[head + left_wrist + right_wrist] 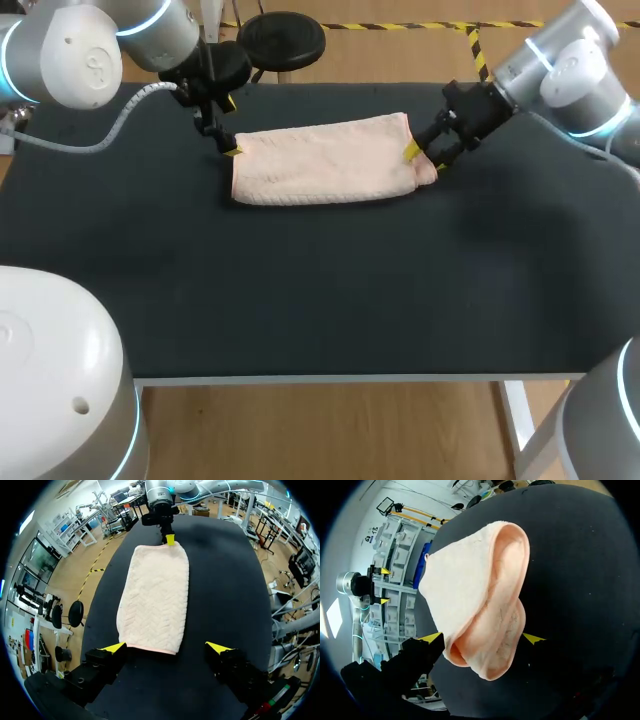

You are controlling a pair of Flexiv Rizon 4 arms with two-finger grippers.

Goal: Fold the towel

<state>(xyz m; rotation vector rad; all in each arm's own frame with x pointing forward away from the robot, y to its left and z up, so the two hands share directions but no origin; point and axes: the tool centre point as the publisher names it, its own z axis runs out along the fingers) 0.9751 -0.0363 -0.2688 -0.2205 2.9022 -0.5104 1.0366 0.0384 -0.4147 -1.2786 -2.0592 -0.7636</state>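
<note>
My left arm (90, 50) comes in over the tabletop's far left corner. The left gripper (228, 128) hovers well above the towel's left end with its fingers spread wide. In the left wrist view one yellow fingertip (114, 647) sits just beside the near corner of the cloth, and the other is well apart from it over bare black table (300, 300). It grips nothing.

The towel (320, 160) is pale peach with a woven zigzag texture. It lies flat near the tabletop's far edge, about midway across, with its long sides running left to right. It is doubled over, and its right end shows as a soft open loop of layers (clearest in the right wrist view), slightly bunched at the near right corner.

The right gripper (425, 158) is at that right end, fingers just as wide apart. The looped end fills the gap between the two yellow tips — whether either tip presses the cloth I cannot tell, and nothing looks pinched. My right arm (570, 60) comes in from the far right corner.
</note>
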